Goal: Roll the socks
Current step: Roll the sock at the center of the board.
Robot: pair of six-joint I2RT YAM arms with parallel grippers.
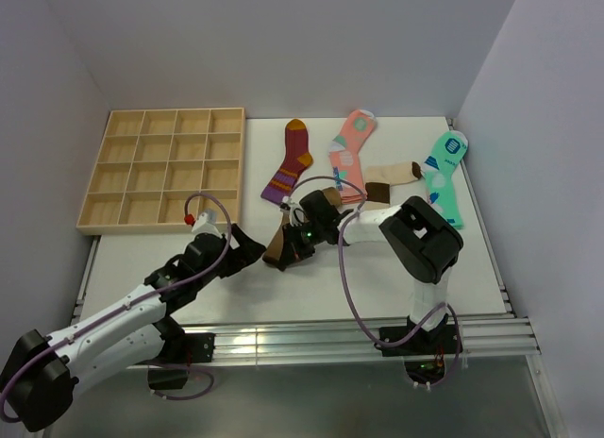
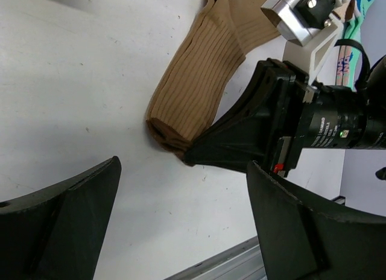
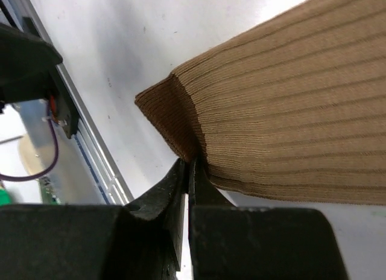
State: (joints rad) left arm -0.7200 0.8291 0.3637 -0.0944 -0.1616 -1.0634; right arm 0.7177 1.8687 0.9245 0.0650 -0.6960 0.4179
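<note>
While the brown sock [image 3: 289, 129] is being pinched at its darker cuff edge by the right gripper [image 3: 188, 171], whose jaws are being pressed nearly together on the fabric, its long axis is being stretched away from those jaws. The left gripper [image 2: 184, 171] is being held wide apart and empty, just beside that cuff. The brown sock's toe end is being hidden under the right wrist. The beige sock [image 1: 392, 176] is lying on the counter [image 1: 377, 277], beyond the brown sock.

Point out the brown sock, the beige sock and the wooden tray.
brown sock [image 2: 199, 78]: left wrist view, on its ribbed middle.
beige sock [image 1: 394, 175]: top external view, on its pale midsection.
wooden tray [image 1: 132, 227]: top external view, on its near wall.
</note>
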